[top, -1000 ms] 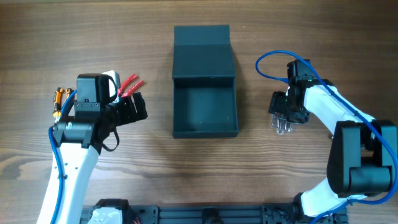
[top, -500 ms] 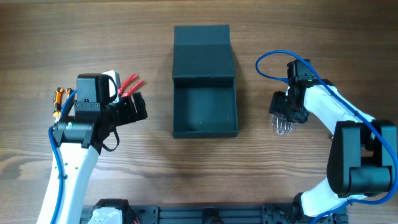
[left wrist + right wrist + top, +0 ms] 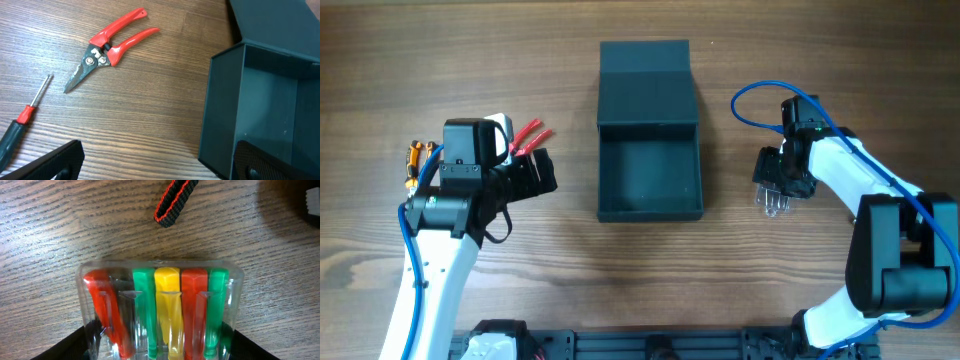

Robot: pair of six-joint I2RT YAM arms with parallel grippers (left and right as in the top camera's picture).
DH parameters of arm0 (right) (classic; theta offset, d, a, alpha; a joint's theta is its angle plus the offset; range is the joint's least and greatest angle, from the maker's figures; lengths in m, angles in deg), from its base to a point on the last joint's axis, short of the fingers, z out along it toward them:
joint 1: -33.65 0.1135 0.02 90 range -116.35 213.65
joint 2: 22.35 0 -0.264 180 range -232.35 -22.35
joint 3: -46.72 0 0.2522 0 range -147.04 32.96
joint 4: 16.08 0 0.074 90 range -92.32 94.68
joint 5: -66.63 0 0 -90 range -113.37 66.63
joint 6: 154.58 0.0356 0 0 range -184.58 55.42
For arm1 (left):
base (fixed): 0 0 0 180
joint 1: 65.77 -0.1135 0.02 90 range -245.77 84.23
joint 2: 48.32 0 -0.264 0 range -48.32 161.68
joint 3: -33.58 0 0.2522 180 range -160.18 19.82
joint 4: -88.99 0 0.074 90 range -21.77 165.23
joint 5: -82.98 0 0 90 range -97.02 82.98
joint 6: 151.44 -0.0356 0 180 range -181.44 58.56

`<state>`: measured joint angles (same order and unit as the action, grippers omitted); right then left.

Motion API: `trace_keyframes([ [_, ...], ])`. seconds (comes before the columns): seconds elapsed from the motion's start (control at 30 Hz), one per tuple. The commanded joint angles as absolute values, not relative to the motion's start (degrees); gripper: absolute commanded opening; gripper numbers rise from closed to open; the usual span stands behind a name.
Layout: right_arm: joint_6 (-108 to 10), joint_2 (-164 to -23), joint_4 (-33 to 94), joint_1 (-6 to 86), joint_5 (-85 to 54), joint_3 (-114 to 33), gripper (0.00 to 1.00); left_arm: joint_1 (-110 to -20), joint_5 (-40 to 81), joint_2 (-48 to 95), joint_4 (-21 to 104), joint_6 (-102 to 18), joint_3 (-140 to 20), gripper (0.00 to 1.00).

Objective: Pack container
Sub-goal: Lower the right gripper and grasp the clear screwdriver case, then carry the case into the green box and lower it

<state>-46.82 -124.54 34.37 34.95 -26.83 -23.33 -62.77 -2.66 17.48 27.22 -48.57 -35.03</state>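
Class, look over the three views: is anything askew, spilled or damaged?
Only one thing: inside the clear case, the leftmost red piece leans slantwise while its neighbours stand parallel. Nothing spilled or broken shows.

overhead looks straight down; both wrist views sit close, the left sharing the container with it

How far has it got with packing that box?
Barely begun. Done: the container lies open, empty inside. In hand: the right gripper straddles a clear case of coloured pieces; whether it grips is unclear. Still to go: the red-handled snips and a screwdriver lie on the table near the open left gripper.
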Motion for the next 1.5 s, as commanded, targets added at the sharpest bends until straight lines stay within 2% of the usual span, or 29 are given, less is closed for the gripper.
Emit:
trace_keyframes([
  [0.0, -47.3, -125.8, 37.1, 34.7, -27.2, -23.6, 0.28, -63.0, -2.0, 17.3, 27.2, -47.7, -36.0, 1.00],
  [0.17, -48.1, -125.1, 41.3, 34.7, -27.2, -28.6, 0.04, -63.0, -2.0, 17.3, 27.2, -47.7, -36.0, 1.00],
  [0.5, -51.3, -124.5, 54.4, 37.0, -27.0, -43.3, 0.04, -63.0, -2.0, 17.3, 27.2, -47.7, -36.0, 1.00],
  [0.73, -64.8, -119.8, 58.6, 48.8, -25.7, -55.3, 0.04, -63.0, -2.0, 17.3, 27.2, -47.7, -36.0, 1.00],
  [0.87, -77.5, -117.4, 57.5, 57.2, -23.2, -57.4, 0.04, -63.0, -2.0, 17.3, 27.2, -47.7, -36.0, 1.00],
  [0.97, -91.3, -117.3, 58.3, 62.9, -18.2, -57.4, 0.04, -63.0, -2.0, 17.3, 27.2, -47.7, -36.0, 1.00],
  [1.03, -95.7, -117.3, 58.3, 65.1, -17.0, -57.3, 0.04, -63.0, -2.0, 17.3, 27.1, -47.7, -36.0, 1.00],
  [1.23, -116.0, -117.8, 58.3, 67.6, -8.7, -57.3, 0.04, -63.0, -2.0, 17.3, 27.1, -47.7, -36.0, 1.00],
  [1.47, -118.7, -120.8, 56.4, 67.6, -8.7, -57.3, 0.04, -63.0, -2.0, 17.3, 27.1, -47.7, -36.0, 1.00],
])
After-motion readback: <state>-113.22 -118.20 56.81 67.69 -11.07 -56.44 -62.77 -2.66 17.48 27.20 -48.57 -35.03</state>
